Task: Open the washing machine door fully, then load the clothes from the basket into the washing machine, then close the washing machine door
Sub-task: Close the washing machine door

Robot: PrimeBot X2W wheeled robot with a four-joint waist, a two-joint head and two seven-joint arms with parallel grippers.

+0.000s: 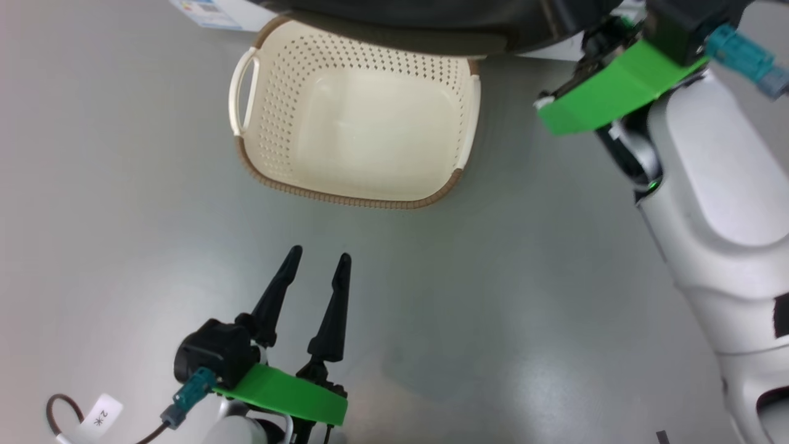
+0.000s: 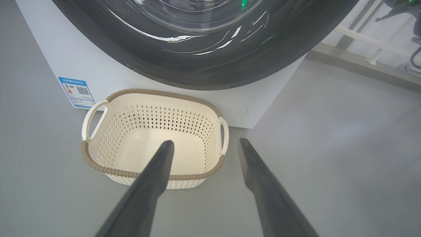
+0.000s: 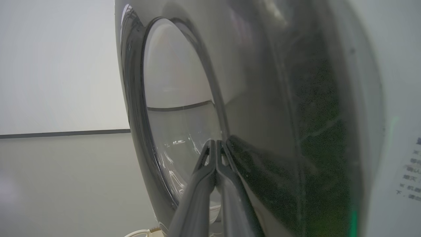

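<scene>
The cream basket (image 1: 370,132) stands on the grey floor in front of the washing machine (image 2: 98,72), and its bare bottom shows in the left wrist view (image 2: 138,131). The clothes are out of view. My left gripper (image 1: 320,254) hangs open and empty above the floor, short of the basket's near rim (image 2: 205,142). The washing machine door (image 2: 210,62) stands ajar from the white front. My right gripper (image 3: 217,142) is shut, its tips touching the door's glossy black rim (image 3: 279,131) beside the glass window. My right forearm (image 1: 709,185) reaches up towards the door (image 1: 400,24).
A blue label (image 2: 76,92) and a round flap (image 2: 239,111) sit low on the machine's front. White rails (image 2: 368,42) stand beyond the machine's right side. A cable with a white tag (image 1: 102,412) lies near my left wrist. Grey floor surrounds the basket.
</scene>
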